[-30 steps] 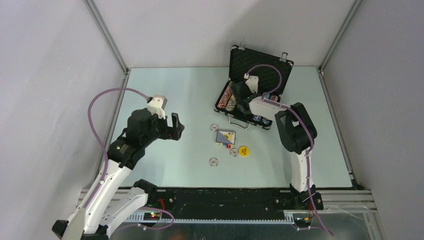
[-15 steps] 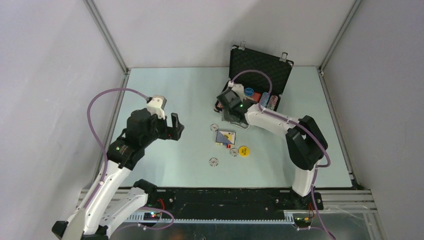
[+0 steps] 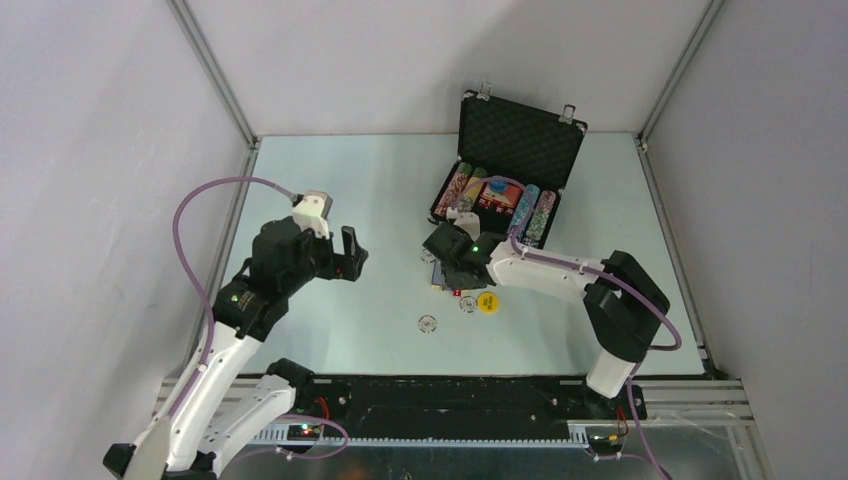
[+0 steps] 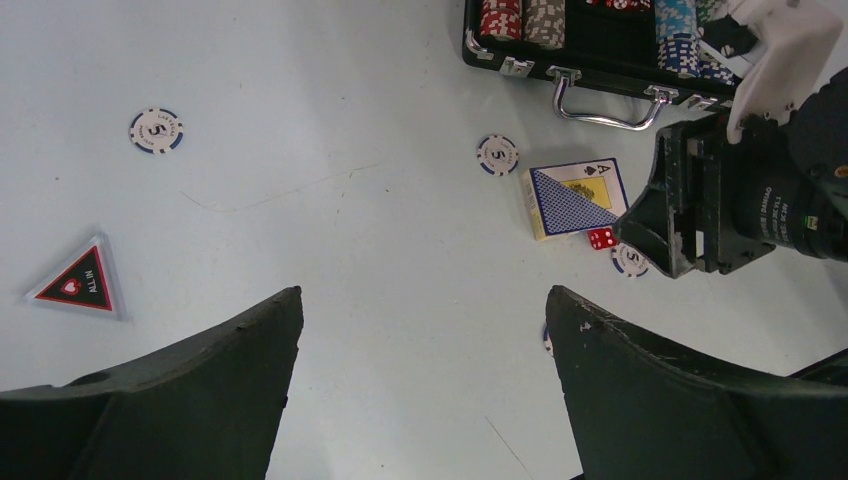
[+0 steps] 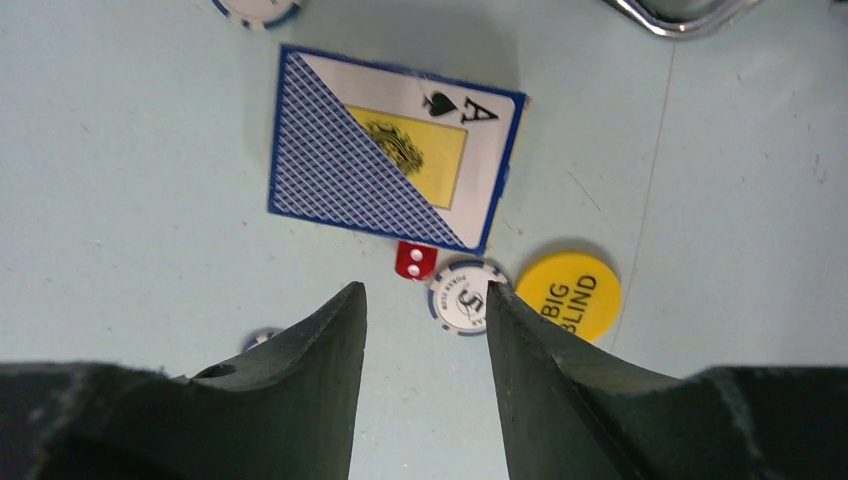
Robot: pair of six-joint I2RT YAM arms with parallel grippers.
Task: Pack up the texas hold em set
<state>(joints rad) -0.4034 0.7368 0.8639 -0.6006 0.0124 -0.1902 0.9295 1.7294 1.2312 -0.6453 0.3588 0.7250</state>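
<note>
- The black briefcase [image 3: 520,140] sits open at the far side of the table [image 3: 340,190]. Its lid is propped upright and rows of chips fill the tray, so it is ready to take the loose pieces.
- Just in front of its handle lie the card deck [image 5: 395,150], a red die [image 5: 415,260] just beside the deck's edge, a white chip [image 5: 466,297] and a yellow "Big Blind" disc [image 5: 568,295].
- The right gripper [image 5: 423,300] hovers directly over the die with its fingers partly spread and nothing between them. It is probably lining up a pick.
- A triangular "All In" marker [image 4: 80,283] and another chip [image 4: 157,130] lie well apart from that cluster.
- The left gripper [image 4: 420,310] hangs above the table with its fingers spread wide and empty, apparently waiting clear of the other arm.
</note>
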